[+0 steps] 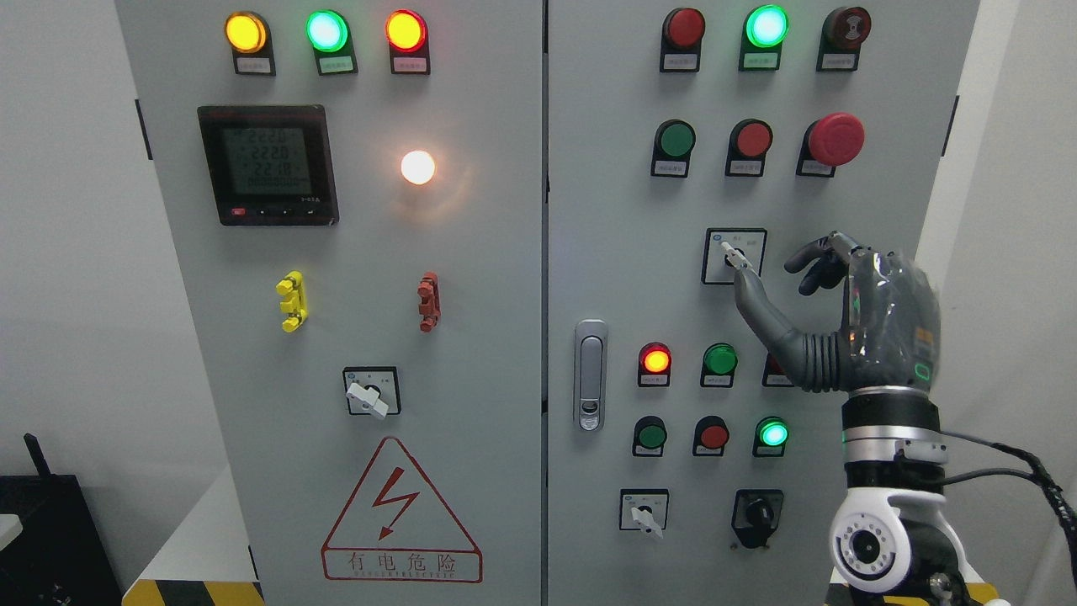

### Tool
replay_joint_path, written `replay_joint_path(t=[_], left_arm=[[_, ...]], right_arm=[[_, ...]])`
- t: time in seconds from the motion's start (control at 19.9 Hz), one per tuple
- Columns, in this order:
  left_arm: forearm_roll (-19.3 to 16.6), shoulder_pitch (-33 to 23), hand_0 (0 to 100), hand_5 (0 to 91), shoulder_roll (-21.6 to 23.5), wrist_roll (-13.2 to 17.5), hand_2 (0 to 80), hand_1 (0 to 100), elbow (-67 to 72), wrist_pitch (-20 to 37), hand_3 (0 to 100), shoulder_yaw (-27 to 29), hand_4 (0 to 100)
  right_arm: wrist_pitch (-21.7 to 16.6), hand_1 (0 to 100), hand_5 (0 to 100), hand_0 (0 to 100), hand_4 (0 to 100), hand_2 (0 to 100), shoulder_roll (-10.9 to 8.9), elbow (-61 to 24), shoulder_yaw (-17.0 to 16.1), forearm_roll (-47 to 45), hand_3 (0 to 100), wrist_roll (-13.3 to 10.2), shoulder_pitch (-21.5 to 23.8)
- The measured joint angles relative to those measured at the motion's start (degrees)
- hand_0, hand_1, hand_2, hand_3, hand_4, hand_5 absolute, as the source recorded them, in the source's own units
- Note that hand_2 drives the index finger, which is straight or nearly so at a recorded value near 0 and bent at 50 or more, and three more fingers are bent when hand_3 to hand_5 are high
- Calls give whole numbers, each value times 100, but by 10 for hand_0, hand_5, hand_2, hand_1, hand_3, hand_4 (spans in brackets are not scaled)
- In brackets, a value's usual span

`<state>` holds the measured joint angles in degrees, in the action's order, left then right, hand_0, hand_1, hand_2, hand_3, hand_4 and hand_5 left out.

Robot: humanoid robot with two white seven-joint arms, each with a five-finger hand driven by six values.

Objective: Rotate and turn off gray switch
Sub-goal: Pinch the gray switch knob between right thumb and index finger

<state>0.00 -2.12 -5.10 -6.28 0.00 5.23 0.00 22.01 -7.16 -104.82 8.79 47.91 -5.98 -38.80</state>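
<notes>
Grey right hand [850,316] raised at cabinet panel [606,252], thumb tip touching gray switch [732,255] handle, other fingers [820,257] loosely curled, not grasping anything.

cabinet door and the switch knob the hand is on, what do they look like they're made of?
Cabinet door: likely painted sheet metal, matte pale gray, flat, soft glow reflected around the lamps. Switch knob: probably moulded plastic, light gray-white, smooth, slight sheen. The right hand partly hides it, so not certain.

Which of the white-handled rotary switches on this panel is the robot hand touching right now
The upper switch on the right door, under the red mushroom button. The right hand has a finger on its handle; the two lower ones stand untouched.
</notes>
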Motion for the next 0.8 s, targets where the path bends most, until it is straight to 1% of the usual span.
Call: replay_joint_path(t=[0.4,0.8], left_arm=[[0,0,120,0,0,0,0,389,0,0,0,0,0],[0,-1,120,0,0,0,0,389,0,0,0,0,0]], right_arm=[[1,371,898,98,734,573,90,79,79,108,769,-4,-50],[1,382,898,94,735,578,133,119,124,133,771,-14,-98]])
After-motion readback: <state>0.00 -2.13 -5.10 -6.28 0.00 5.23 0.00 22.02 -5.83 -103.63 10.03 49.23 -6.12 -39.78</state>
